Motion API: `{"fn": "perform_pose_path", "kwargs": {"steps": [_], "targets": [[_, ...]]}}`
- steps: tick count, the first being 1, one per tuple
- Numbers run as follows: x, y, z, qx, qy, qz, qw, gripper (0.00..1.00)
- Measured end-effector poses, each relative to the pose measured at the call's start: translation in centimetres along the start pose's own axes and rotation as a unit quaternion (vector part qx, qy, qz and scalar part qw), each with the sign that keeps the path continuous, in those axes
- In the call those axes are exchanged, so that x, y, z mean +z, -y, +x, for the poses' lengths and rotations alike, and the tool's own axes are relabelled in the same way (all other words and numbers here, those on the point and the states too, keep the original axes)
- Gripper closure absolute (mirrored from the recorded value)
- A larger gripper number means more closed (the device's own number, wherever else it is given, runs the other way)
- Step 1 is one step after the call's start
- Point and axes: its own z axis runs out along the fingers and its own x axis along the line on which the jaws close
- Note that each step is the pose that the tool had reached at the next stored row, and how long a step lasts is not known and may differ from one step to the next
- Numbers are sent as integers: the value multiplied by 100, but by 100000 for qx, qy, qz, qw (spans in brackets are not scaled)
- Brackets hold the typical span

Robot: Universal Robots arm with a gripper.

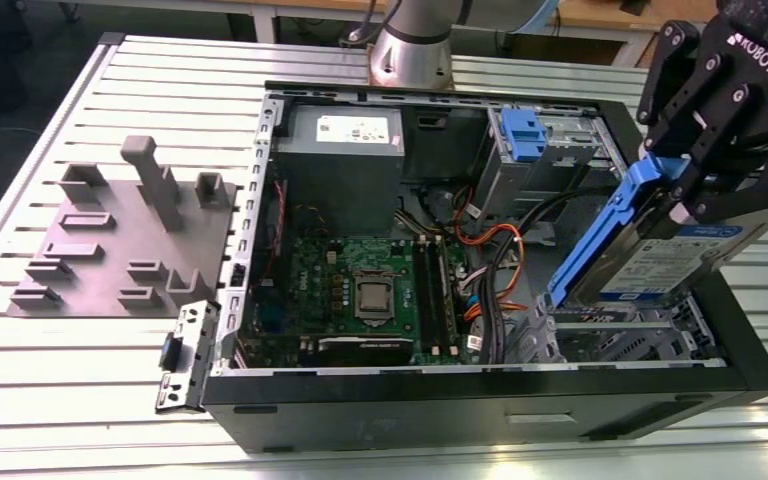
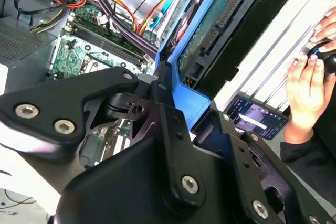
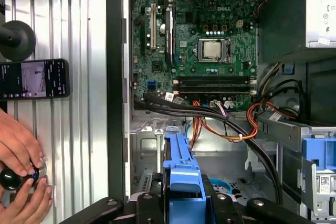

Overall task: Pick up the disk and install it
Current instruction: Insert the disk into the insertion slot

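Observation:
The disk (image 1: pixel 664 262), a silver-grey drive with a white-and-blue label and blue rails, hangs tilted over the open computer case (image 1: pixel 491 372) at the exterior view's right. My gripper (image 1: pixel 699 198) is shut on its upper end, the black fingers clamping the blue rail. Below the disk lies the metal drive bay (image 1: pixel 624 335) in the case's near right corner. In the second wrist view the disk (image 2: pixel 210 30) shows its green circuit side beside my gripper (image 2: pixel 181 111). The first wrist view has the disk's blue rail (image 3: pixel 181 171) end-on above the case floor.
Inside the case are a green motherboard (image 1: pixel 357 290), orange and black cables (image 1: pixel 491 250), and a blue caddy (image 1: pixel 524 135) at the back. A grey fixture block (image 1: pixel 117 240) sits on the slatted table. A person's hands (image 3: pixel 21 166) and a phone (image 3: pixel 34 78) lie beside the case.

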Motion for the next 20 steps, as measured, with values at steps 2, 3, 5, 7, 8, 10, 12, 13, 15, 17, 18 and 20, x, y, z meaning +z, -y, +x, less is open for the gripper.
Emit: {"fn": "perform_pose_path", "kwargs": {"steps": [2,3,5,7,8,10,12,13,15,17,18,20], "targets": [[15,7,0,2,-1,-3,100000,64],[21,8,0,7,-5,-2,100000,64],[33,9,0,7,1,-2,100000,64],[46,13,0,2,2,-2,100000,64],[52,16,0,-3,2,-1,100000,64],[65,24,1,-1,1,-1,100000,64],[76,34,1,-1,-3,-1,100000,64],[82,38,2,2,1,-1,100000,64],[94,42,8,7,-1,-1,100000,64],[108,43,11,7,4,-2,100000,64],[114,44,12,2,0,-3,100000,64],[128,46,13,2,-5,-1,100000,64]]}}
